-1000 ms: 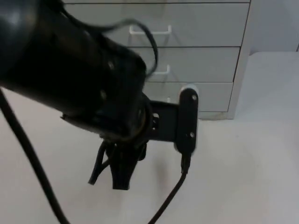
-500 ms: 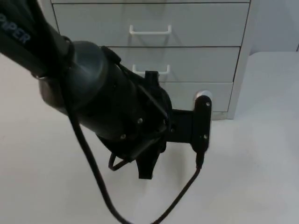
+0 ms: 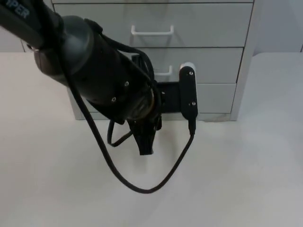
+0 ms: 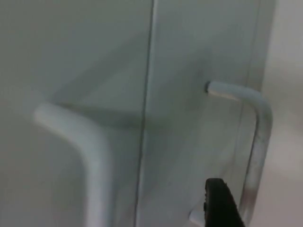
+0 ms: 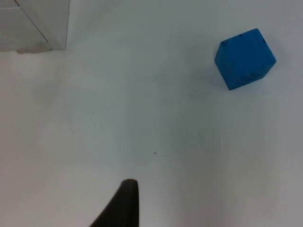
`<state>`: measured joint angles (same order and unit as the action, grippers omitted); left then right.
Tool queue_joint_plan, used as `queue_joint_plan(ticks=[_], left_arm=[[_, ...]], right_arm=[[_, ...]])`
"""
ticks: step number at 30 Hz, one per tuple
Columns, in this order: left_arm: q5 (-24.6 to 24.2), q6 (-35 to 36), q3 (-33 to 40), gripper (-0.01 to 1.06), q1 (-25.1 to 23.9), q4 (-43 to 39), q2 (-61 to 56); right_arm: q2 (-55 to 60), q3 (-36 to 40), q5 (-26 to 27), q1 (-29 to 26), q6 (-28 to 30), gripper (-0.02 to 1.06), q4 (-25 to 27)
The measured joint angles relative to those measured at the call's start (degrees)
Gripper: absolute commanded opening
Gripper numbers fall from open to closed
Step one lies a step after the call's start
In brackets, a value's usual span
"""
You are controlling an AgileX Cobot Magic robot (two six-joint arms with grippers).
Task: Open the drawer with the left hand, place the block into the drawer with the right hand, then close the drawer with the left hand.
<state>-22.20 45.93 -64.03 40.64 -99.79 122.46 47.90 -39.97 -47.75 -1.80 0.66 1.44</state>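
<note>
A: Item one, the landmark?

B: Drawer unit (image 3: pixel 203 33), pale grey, standing on the white table (image 3: pixel 246 179) at its far side. Three drawer fronts are visible in the top view, each flush with the frame. The upper visible front carries a white bar handle (image 3: pixel 152 32). The middle front's handle (image 3: pixel 163 72) is partly hidden behind the arm.

A: Item two, the left gripper?

B: Left gripper (image 3: pixel 146 142), black, hanging in front of the drawer unit, below the middle handle and before the lowest front, fingers pointing down toward the table. Whether its fingers are spread or pressed together, I cannot tell. In the left wrist view one black fingertip (image 4: pixel 220 203) sits just beside a white drawer handle (image 4: pixel 253 142), with a second handle (image 4: pixel 80 142) on the neighbouring front. Contact between fingertip and handle cannot be judged.

A: Item three, the block?

B: Blue block (image 5: pixel 245 58), a cube, lying on the bare table well apart from the drawer unit, whose lower corner (image 5: pixel 35 26) appears in the right wrist view.

A: Item four, the right gripper?

B: Right gripper, one dark fingertip (image 5: pixel 122 205) above the table, between the drawer unit's corner and the block, apart from both. State of its fingers: cannot tell. Nothing seen held.
</note>
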Motion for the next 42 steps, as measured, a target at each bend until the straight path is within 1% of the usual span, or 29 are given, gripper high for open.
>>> queue_joint_plan(ticks=[6,9,17,20,21,22,25,26,27,28,29,37,41,42], left_arm=[[-0.15,-1.15,-2.17,0.44,0.00,0.00,3.21],[-2.95,-1.76,-3.74,0.44,0.00,-0.04,4.42],[-3.10,-2.04,-5.07,0.43,0.47,0.37,5.40],[-3.35,-2.04,-5.29,0.35,0.48,0.37,5.81],[-3.72,-2.13,-5.29,0.35,0.48,-0.01,6.18],[-4.12,-2.13,-5.41,0.31,0.60,-0.01,6.27],[-4.78,-2.16,-5.51,0.17,0.69,-0.01,6.59],[-4.78,-2.16,-5.51,0.10,0.69,-0.01,6.59],[-5.16,-2.26,-5.51,0.10,0.83,0.14,6.73],[-5.29,-2.87,-5.62,0.03,0.83,0.47,6.77],[-5.43,-3.92,-5.84,0.00,0.83,1.11,6.77],[-5.60,-9.41,-6.45,0.00,1.27,6.44,6.77],[-6.35,-17.47,-6.41,0.00,2.45,14.33,6.18],[-6.35,-17.47,-6.41,0.00,2.45,14.33,6.18]], right_arm=[[0.00,0.00,0.00,0.00,0.00,1.05,0.00],[0.00,0.00,0.00,0.00,0.00,1.05,0.11],[0.00,0.00,0.00,0.00,0.00,1.05,0.11],[0.00,0.00,0.00,0.00,0.00,1.05,0.11],[0.00,0.00,0.00,0.00,0.15,1.05,0.11],[0.00,0.00,0.00,0.00,0.15,1.05,0.26],[0.00,0.00,0.00,0.00,0.15,1.05,0.26],[0.00,0.00,0.00,0.00,0.15,1.05,0.26],[0.00,0.00,0.00,0.00,0.15,1.05,0.26],[0.00,0.00,0.00,0.00,0.15,1.05,0.26],[0.00,0.00,0.00,0.00,0.15,1.05,0.26],[0.00,0.00,0.21,0.00,0.15,1.05,0.26],[0.00,0.00,0.35,0.00,0.15,1.05,0.26],[0.00,0.00,0.35,0.00,0.15,1.05,0.26]])
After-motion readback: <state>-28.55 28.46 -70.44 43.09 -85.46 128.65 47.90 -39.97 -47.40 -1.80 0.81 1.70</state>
